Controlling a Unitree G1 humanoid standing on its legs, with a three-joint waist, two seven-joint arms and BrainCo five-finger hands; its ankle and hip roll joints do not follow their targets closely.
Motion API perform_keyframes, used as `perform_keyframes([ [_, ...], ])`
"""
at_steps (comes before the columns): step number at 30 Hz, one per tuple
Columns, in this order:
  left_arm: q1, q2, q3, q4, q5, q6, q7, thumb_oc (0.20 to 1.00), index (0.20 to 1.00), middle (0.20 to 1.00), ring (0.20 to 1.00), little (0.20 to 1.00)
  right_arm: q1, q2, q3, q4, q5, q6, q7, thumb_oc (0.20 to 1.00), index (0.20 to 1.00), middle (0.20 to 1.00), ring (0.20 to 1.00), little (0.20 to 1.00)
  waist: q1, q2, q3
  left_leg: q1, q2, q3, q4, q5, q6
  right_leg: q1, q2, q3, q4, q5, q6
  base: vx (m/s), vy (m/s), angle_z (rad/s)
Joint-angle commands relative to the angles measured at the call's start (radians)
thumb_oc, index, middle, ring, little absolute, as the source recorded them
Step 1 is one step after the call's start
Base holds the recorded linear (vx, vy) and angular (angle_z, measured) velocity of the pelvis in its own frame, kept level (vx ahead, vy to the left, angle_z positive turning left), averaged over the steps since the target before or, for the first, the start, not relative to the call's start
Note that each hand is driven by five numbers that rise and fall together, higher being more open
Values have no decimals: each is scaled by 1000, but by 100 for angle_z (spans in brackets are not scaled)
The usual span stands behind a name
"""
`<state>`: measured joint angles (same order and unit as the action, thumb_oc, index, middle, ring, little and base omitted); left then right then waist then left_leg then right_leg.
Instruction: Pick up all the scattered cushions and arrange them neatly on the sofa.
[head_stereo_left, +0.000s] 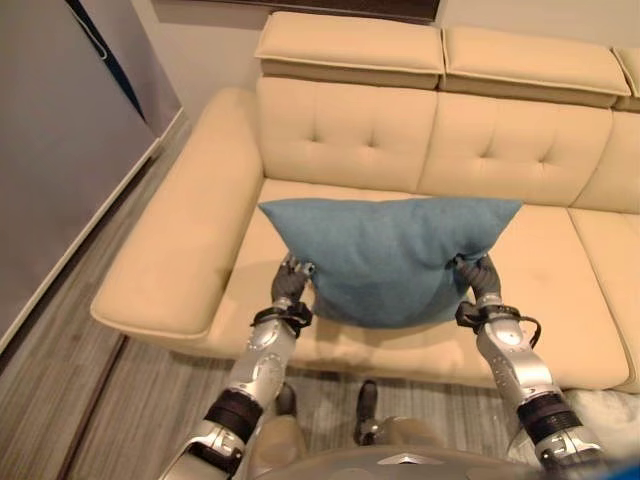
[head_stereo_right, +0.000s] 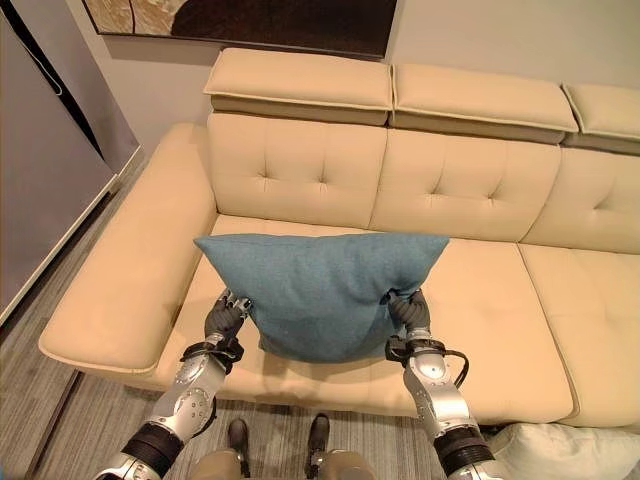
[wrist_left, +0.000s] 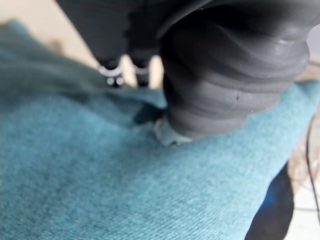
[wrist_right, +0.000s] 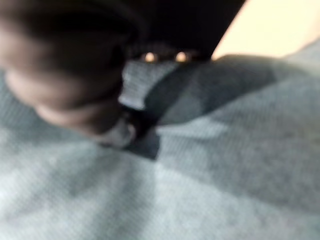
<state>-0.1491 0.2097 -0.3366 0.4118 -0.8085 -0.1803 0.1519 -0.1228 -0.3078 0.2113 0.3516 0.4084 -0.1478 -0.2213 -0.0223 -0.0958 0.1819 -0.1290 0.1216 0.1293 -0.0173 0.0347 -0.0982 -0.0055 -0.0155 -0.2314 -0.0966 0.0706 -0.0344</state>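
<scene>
A teal blue cushion (head_stereo_left: 385, 255) is held upright over the seat of the beige sofa (head_stereo_left: 560, 290), its top edge level and its lower edge near the seat's front. My left hand (head_stereo_left: 290, 285) grips its lower left side, fingers curled into the fabric. My right hand (head_stereo_left: 480, 278) pinches its lower right side, where the cloth bunches up. In the left wrist view the hand's dark cover (wrist_left: 225, 75) presses against the teal fabric (wrist_left: 100, 175). The right wrist view has the same fabric (wrist_right: 225, 175) under my right hand (wrist_right: 65, 75).
The sofa's wide left armrest (head_stereo_left: 180, 240) lies left of the cushion, with a tufted backrest (head_stereo_right: 470, 190) behind. A pale cushion (head_stereo_right: 560, 450) lies on the floor at the lower right. A grey cabinet front (head_stereo_left: 60, 150) stands along the left.
</scene>
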Motion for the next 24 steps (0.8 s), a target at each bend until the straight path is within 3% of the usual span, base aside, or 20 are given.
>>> perform_keyframes([
  [1, -58, -29, -53, -125, 51, -56, -64, 200, 200, 200, 200, 200, -69, 45, 34, -113, -24, -105, 35, 200, 200, 200, 200, 200, 0, 14, -65, 8, -33, 0, 41, 60, 11, 93, -57, 55, 93, -111, 162, 240, 220, -66],
  [3, -54, -12, -43, -143, 58, -52, -62, 200, 200, 200, 200, 200, -82, 65, 22, -109, -28, -100, 30, 200, 200, 200, 200, 200, 13, 16, -81, 55, -61, 41, 54, 5, 50, 79, -112, 63, 194, -124, 192, 330, 385, -51],
  [5, -55, -7, -39, -143, 62, -52, -60, 200, 200, 200, 200, 200, -86, 71, 23, -103, -29, -97, 32, 200, 200, 200, 200, 200, 21, 15, -79, 67, -65, 58, 63, -12, 60, 57, -131, 65, 246, -114, 203, 121, 190, -42],
  [8, -50, 17, -31, -161, 79, -56, -52, 200, 200, 200, 200, 200, -97, 73, 21, -102, -33, -97, 32, 200, 200, 200, 200, 200, 22, 26, -64, 106, -84, 64, 74, -47, 94, -29, -161, 87, 404, -48, 231, 111, 177, -38],
  [12, -45, 23, -15, -162, 89, -60, -45, 200, 200, 200, 200, 200, -94, 74, 17, -99, -28, -94, 36, 200, 200, 200, 200, 200, 18, 31, -68, 140, -97, 51, 51, -60, 98, -66, -162, 83, 350, -40, 218, 148, 72, -3],
  [13, -52, 26, -6, -164, 90, -63, -45, 200, 200, 200, 200, 200, -100, 67, 15, -99, -28, -94, 37, 200, 200, 200, 200, 200, 9, 31, -66, 156, -104, 35, 31, -63, 92, -88, -151, 91, 252, -31, 212, 155, -9, -7],
  [16, -66, 28, -3, -166, 96, -65, -39, 200, 200, 200, 200, 200, -103, 61, 14, -103, -31, -95, 38, 200, 200, 200, 200, 200, -4, 25, -57, 176, -112, 19, 27, -76, 87, -104, -138, 106, 163, -1, 216, 152, -33, 1],
  [18, -78, 32, -3, -162, 99, -64, -35, 200, 200, 200, 200, 200, -102, 58, 15, -105, -32, -93, 39, 200, 200, 200, 200, 200, -12, 21, -54, 180, -116, 5, 33, -81, 84, -100, -134, 128, 158, -2, 218, 144, -50, 35],
  [24, -133, 17, -19, -190, 138, -74, -29, 200, 200, 200, 200, 200, -119, 32, 13, -153, -49, -100, 38, 200, 200, 200, 200, 200, -23, 30, -75, 193, -101, -10, 31, -88, 59, -40, -120, 78, 111, -17, 204, 151, -85, 28],
])
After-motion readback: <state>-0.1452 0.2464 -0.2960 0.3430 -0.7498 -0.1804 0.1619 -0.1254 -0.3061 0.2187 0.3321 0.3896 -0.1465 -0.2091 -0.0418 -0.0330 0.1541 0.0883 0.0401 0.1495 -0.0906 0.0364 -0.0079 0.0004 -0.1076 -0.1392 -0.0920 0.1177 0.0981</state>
